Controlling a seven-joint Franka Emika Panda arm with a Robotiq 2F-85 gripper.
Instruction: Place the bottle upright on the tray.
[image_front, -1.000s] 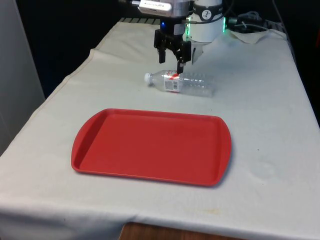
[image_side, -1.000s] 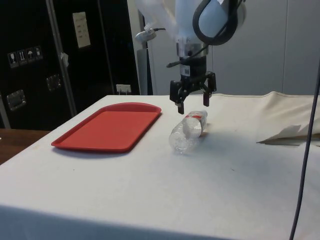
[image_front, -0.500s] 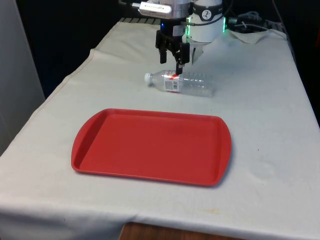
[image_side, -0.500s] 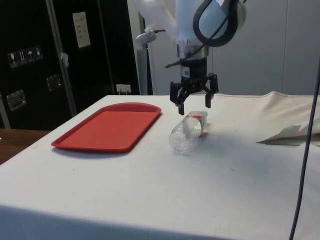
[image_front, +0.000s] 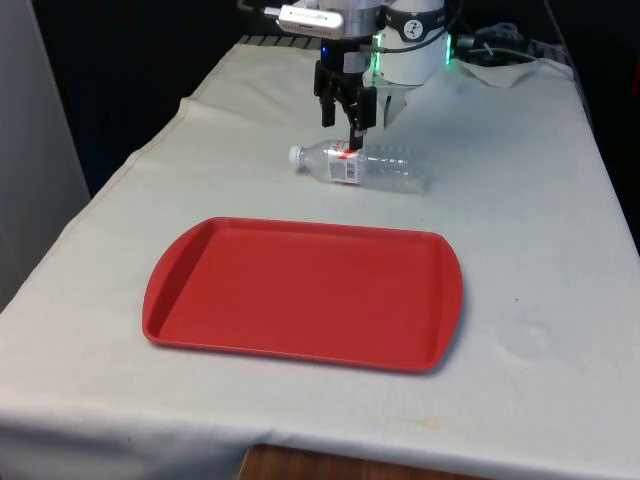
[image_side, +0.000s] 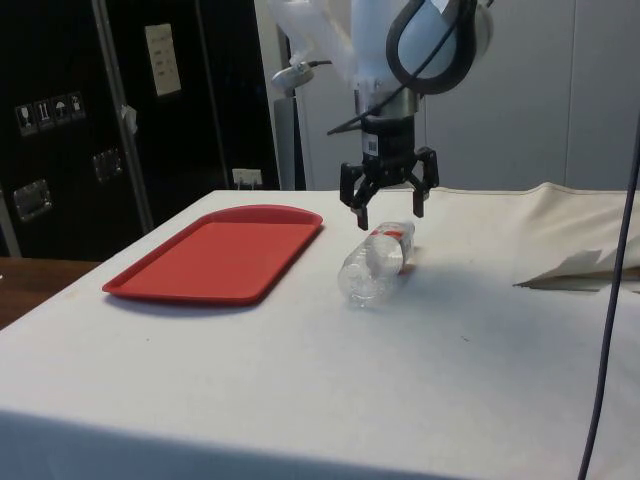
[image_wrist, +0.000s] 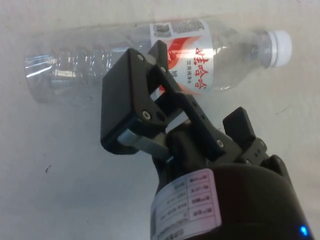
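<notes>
- A white cloth (image_front: 540, 230) covers the table, lying smooth with light wrinkles; dark cabinets (image_side: 120, 110) stand behind in the side view.
- The clear plastic water bottle (image_front: 362, 166) lies on its side on the cloth, beyond the red tray (image_front: 300, 293) and apart from it, white cap toward the front view's left.
- The black gripper (image_side: 387, 207) hangs just above the bottle's red-and-white label, its fingers spread apart and holding nothing.
</notes>
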